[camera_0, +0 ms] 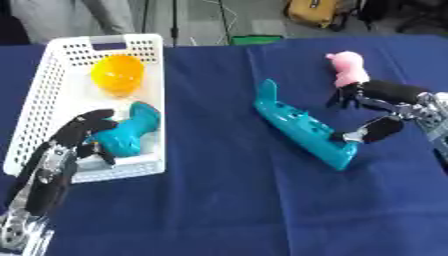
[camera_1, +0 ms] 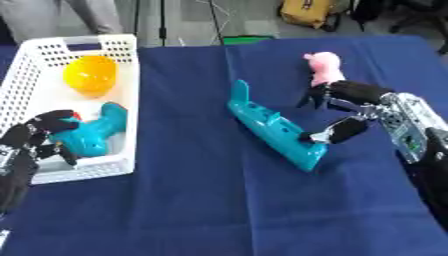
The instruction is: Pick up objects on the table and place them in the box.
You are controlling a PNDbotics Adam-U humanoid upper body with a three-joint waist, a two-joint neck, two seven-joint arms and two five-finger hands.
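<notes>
Left hand (camera_0: 83, 131) curled round teal plastic toy (camera_0: 129, 131) in perforated white basket (camera_0: 52, 75); right hand (camera_1: 350, 112) spread open.

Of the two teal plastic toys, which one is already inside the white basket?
The short, chunky teal toy under the left hand lies inside the white perforated basket; the long teal toy lies on the blue cloth.

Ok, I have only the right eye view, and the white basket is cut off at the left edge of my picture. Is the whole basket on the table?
Observer: Yes. The left eye view shows the white basket with its left wall whole, and a strip of the blue table beyond it.
Operator: And the left arm, where does it come from?
Observer: In that view the left hand shows with its forearm running down to the lower left corner.
</notes>
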